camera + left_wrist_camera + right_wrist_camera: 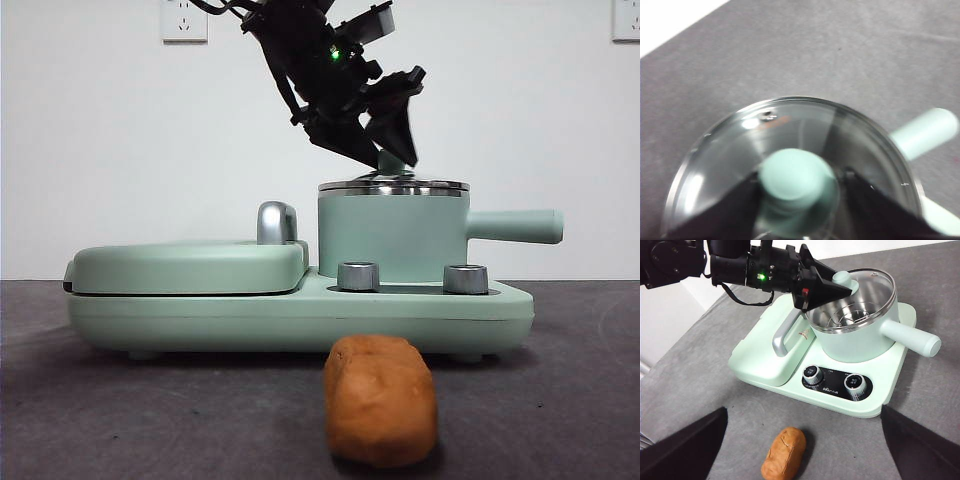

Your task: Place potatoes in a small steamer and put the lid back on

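Straddling the lid's (867, 282) knob (799, 181), your left gripper (385, 140) is not yet visibly clamped; lift it so the potato (784, 453) (below the waiting, wide-open right gripper (802, 450)) can enter the steamer (393, 240).

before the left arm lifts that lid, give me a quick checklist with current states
1. Left gripper straddles the lid's knob: ok.
2. Jaws clamped firmly on the knob: cannot tell.
3. Lid on the small steamer: ok, its glass shows the steel insert.
4. Potato out of the pot, on the table in front of the cooker: ok.
5. Right gripper open above the potato, clear of the left arm: ok.
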You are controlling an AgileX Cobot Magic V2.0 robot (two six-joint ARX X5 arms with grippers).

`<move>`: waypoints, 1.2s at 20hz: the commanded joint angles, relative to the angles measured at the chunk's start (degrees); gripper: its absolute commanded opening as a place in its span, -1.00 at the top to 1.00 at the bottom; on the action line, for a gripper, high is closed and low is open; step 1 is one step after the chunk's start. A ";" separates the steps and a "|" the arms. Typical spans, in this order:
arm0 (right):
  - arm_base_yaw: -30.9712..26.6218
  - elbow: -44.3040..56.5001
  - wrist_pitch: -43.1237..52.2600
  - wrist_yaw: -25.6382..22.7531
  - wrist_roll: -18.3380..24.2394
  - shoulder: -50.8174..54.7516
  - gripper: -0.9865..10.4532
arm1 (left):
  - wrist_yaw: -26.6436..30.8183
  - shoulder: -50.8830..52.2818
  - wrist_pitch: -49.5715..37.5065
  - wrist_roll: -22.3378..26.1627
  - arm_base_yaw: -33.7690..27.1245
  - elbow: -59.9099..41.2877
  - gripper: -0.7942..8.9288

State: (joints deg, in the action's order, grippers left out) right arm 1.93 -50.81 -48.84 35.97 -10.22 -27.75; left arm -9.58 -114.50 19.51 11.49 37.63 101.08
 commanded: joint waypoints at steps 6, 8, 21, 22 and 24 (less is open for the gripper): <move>0.20 -1.07 0.33 0.04 0.57 -0.26 -0.02 | -0.46 -1.70 -0.74 1.05 0.61 1.66 0.59; 0.20 -1.07 0.35 0.04 0.57 -0.26 -0.02 | -0.46 -1.60 -1.57 0.90 0.72 1.86 0.59; 1.73 -1.07 -3.15 -0.87 -2.21 -4.17 -0.02 | -0.46 1.11 17.27 -1.97 0.24 18.10 0.59; 2.71 -1.07 -3.13 -1.07 -3.26 -5.05 -0.02 | -0.46 1.97 18.53 -1.81 0.04 18.10 0.59; 5.60 -1.07 -3.06 -2.08 -5.99 -7.61 -0.02 | -0.46 4.13 20.85 -1.66 -0.83 18.10 0.59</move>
State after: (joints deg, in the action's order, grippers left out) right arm 7.44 -50.87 -52.34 34.00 -14.28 -35.00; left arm -9.85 -112.01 42.39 9.78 36.75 116.95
